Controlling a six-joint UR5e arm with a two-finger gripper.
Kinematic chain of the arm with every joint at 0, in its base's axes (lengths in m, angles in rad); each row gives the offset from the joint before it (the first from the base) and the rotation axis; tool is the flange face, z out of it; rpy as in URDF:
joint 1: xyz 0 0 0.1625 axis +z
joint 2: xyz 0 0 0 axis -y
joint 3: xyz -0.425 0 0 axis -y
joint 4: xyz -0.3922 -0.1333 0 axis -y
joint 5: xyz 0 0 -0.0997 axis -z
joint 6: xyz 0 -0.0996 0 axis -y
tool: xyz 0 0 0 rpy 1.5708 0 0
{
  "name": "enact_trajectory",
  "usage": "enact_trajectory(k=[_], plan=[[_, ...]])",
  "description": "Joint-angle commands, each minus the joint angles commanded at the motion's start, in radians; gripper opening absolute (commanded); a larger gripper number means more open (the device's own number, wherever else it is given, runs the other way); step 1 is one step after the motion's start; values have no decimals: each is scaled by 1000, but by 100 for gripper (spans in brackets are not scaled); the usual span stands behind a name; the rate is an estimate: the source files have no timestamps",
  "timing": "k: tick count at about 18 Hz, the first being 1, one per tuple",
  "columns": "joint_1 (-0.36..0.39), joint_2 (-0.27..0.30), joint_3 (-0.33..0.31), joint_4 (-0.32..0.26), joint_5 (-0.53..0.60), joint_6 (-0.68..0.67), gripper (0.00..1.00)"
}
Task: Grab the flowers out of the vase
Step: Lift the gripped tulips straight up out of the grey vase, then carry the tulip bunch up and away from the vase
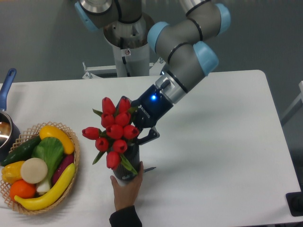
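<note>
Red tulip flowers [115, 134] stood in the dark vase [129, 163] near the worktop's [222, 142] front edge, gripper [140, 137] closed on the flowers' stems behind the buds, a person's hand [126, 187] steadied the vase, wicker basket [71, 161] of toy produce at left edge

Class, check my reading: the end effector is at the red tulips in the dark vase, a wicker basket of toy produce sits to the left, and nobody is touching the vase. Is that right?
Not quite. In the camera view a person's hand reaches in from the bottom edge and holds the base of the vase. The rest stands: the end effector is at the tulips, and the basket is to the left.
</note>
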Motion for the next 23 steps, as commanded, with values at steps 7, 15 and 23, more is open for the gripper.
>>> enact_trajectory(k=[7,15,23], plan=[[9,72,34,2,-61,-113,51],[40,78,147,0,-66,-239,51],[159,75,152,3,-60,-227,51]])
